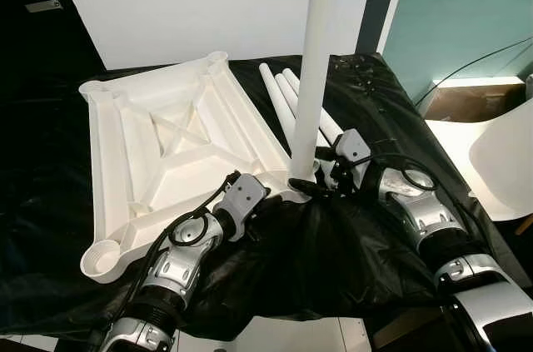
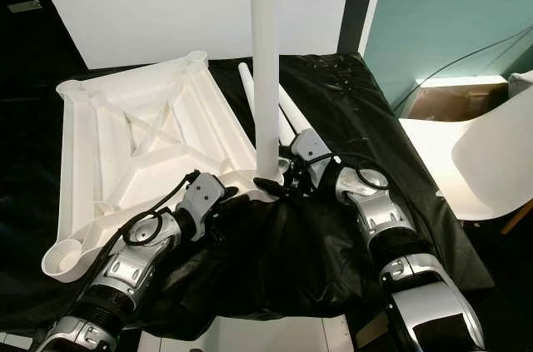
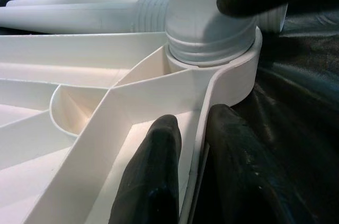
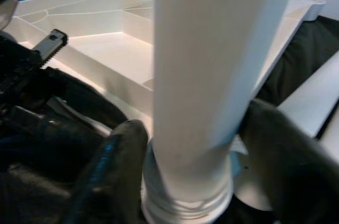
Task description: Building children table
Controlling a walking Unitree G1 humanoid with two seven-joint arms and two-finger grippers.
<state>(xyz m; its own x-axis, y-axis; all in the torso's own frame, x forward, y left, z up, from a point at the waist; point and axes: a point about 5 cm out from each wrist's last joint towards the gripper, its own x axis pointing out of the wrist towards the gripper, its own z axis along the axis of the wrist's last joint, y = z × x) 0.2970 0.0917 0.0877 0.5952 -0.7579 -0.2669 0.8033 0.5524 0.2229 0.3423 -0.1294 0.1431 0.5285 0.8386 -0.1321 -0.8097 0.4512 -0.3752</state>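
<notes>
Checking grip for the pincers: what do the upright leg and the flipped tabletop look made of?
Upright leg: looks like smooth white moulded plastic, semi-matte, with moulded threads at its base. Tabletop: likely the same white plastic, judging by its thin moulded ribs and round corner sockets. Both probably slick. The right pincer clamps the leg; the left pincer pinches the tabletop's rim.

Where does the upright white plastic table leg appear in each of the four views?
Left eye view: the upright white plastic table leg rises from centre to the top edge.
Right eye view: it stands slightly left of centre.
Left wrist view: its threaded base sits at the top.
Right wrist view: it fills the middle.
Shared landmark: the round corner socket of the white tabletop.
</notes>
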